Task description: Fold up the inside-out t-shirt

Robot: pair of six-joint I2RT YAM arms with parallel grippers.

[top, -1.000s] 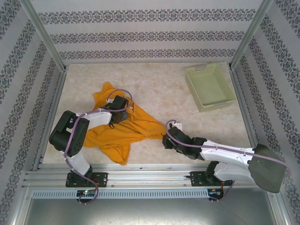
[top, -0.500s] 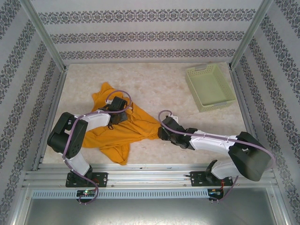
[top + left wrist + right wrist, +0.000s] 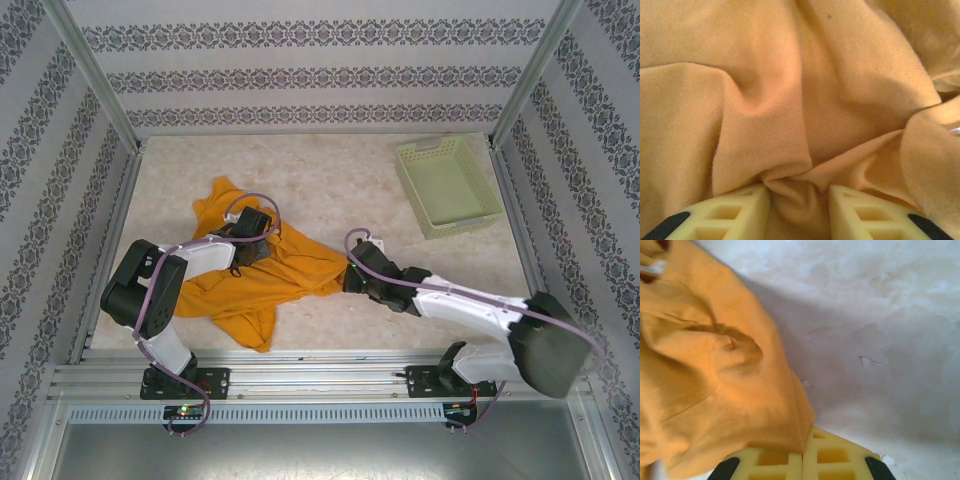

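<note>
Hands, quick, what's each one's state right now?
Left hand: part open around a fold of the shirt.
Right hand: closed at the shirt's edge; grip cannot be told.

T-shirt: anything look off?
Nothing damaged or spilled. The t-shirt lies crumpled left of centre, not flat; left pincer is part open around a bunched fold, right pincer is shut on its right corner.

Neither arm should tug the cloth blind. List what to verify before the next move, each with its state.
1. Left gripper pinching a fold in the middle of the t-shirt: not ok, part open.
2. Right gripper shut at the shirt's right edge: ok.
3. Cloth caught between the right fingers: cannot tell.
4. Shirt spread flat on the table: not ok, crumpled.
5. Green basket apart from the shirt: ok.
</note>
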